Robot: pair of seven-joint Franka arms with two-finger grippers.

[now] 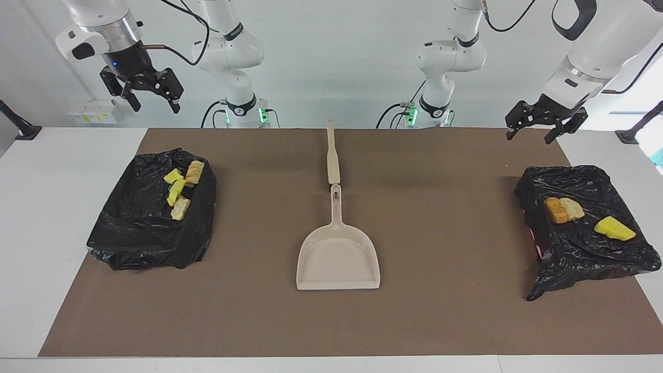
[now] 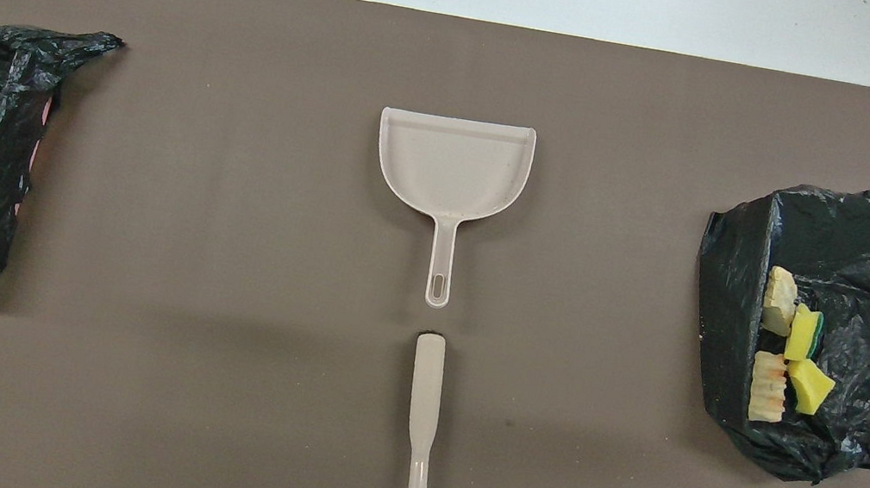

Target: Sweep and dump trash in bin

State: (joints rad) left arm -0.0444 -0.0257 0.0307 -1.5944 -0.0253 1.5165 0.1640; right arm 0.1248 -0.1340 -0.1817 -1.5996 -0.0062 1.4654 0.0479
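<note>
Dustpan (image 1: 337, 257) sits mid-frame on the brown mat (image 1: 445, 321), brush (image 1: 332, 153) just above its handle. Trash lies in two black-lined bins: four lumps (image 1: 180, 190) in the left-of-frame bin (image 1: 145, 233), three (image 1: 570, 212) in the right-of-frame bin (image 1: 585, 248). Right gripper (image 1: 147, 101), upper left, and left gripper (image 1: 536, 129), upper right, hang in the air, jaws spread, empty.

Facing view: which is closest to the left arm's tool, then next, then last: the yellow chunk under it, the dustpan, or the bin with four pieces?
From the left tool:
1. Yellow chunk, on the black-bagged bin at the left arm's end.
2. Dustpan, mid-table.
3. Bin with four pieces, at the right arm's end.
</note>
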